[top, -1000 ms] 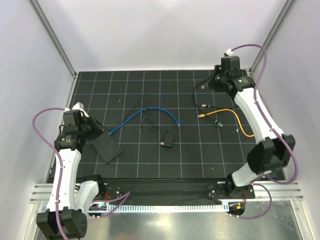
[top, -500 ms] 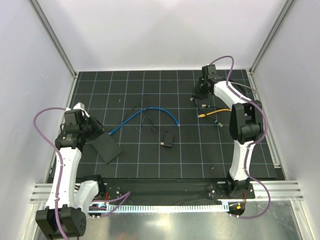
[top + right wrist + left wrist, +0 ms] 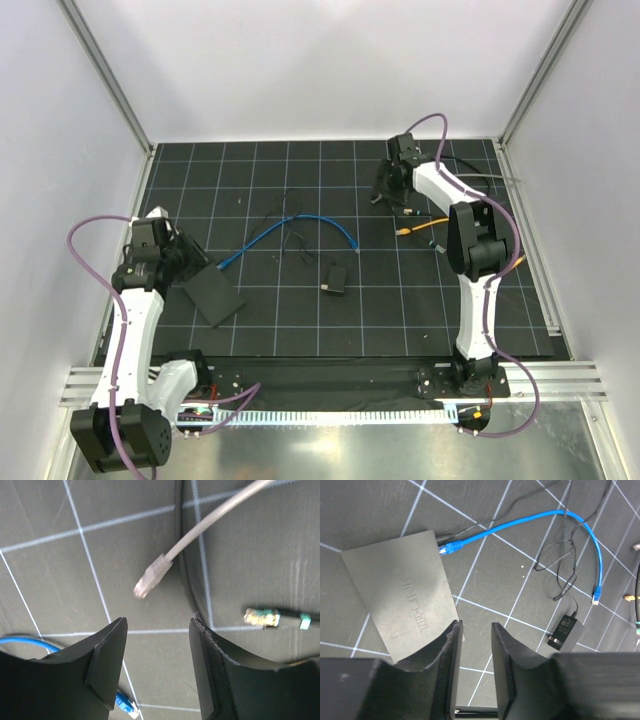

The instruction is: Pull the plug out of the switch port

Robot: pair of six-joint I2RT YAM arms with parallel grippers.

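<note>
The switch [image 3: 211, 294] is a flat matte-black box on the left of the mat, also in the left wrist view [image 3: 402, 587]. A blue plug [image 3: 451, 546] sits in a socket on its edge, and the blue cable [image 3: 300, 221] runs right to a loose end [image 3: 595, 599]. My left gripper [image 3: 190, 263] hovers over the switch's edge; its jaws [image 3: 476, 630] stand slightly apart with nothing between them. My right gripper [image 3: 383, 190] is at the back right, open and empty [image 3: 159, 625], above a loose grey plug [image 3: 150, 577].
A small black block [image 3: 335, 278] with a thin black wire lies mid-mat, also seen in the left wrist view [image 3: 565, 630]. An orange cable [image 3: 440, 224] and a green-tipped plug [image 3: 262, 617] lie by the right arm. White walls enclose the mat.
My right arm has swung in from the back right corner, leftward and lower over the mat. My left arm and the switch have hardly moved.
</note>
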